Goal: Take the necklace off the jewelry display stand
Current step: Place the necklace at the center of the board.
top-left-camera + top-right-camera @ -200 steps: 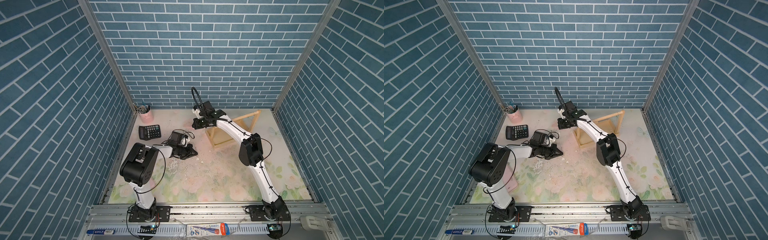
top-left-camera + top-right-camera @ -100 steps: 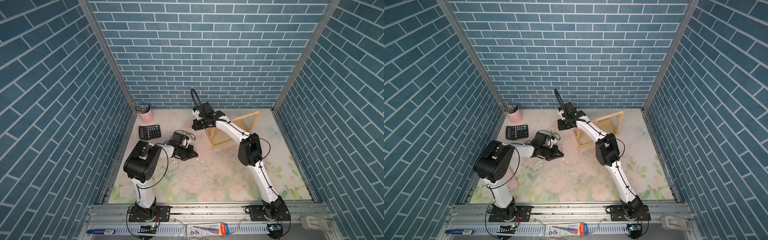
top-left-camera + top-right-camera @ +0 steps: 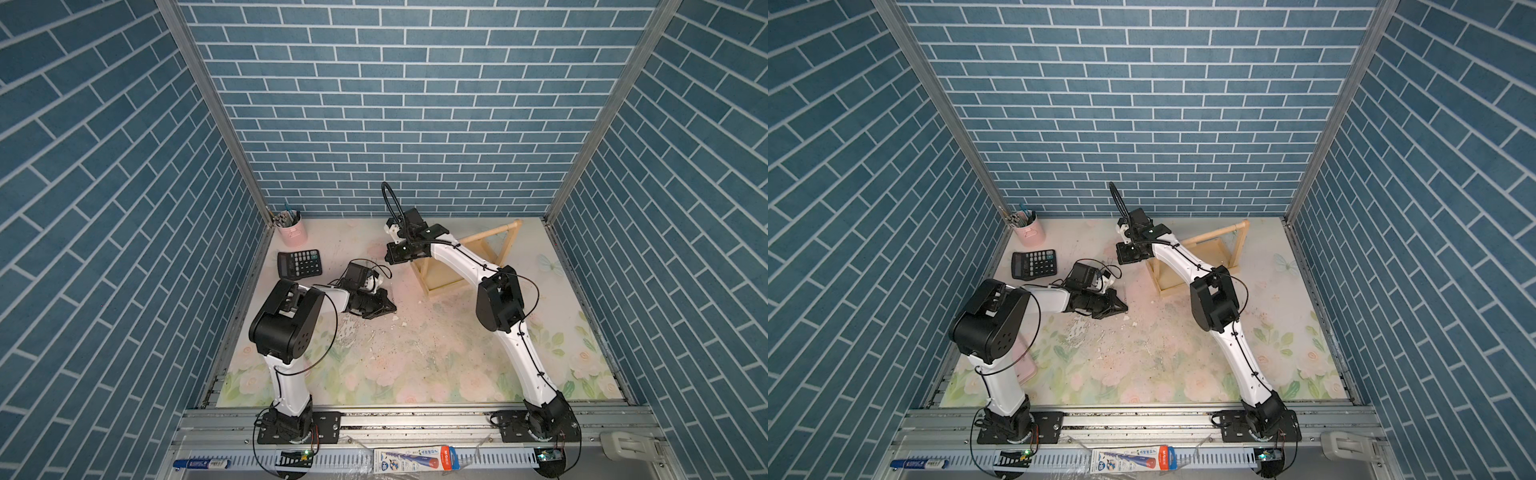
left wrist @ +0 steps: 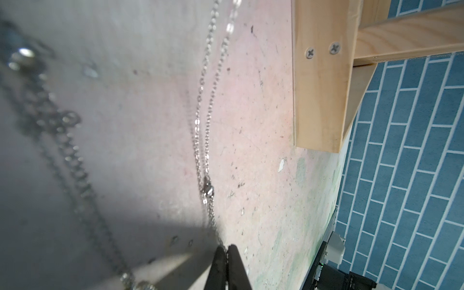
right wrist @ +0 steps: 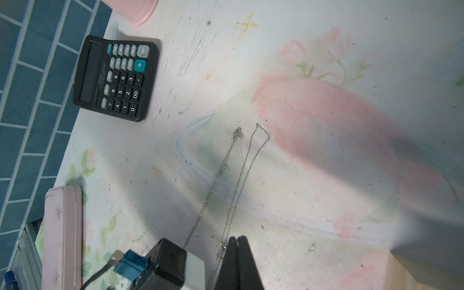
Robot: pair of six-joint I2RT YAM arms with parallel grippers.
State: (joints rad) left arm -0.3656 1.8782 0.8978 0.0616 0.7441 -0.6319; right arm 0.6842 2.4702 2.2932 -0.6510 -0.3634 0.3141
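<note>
Necklace [image 4: 208, 191] lies on floral mat [image 3: 415, 374], pinched by left fingers [image 4: 234, 266]; right fingers [image 5: 244, 263] pressed together.

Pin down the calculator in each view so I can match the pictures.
Top view: the calculator lies by the left wall, just in front of the pink pen cup.
Top view: the calculator again sits in front of the cup.
Left wrist: not in it.
Right wrist: the calculator shows keys up, near the cup.
Shared landmark: the pink pen cup, cut off by the frame in the right wrist view.
</note>
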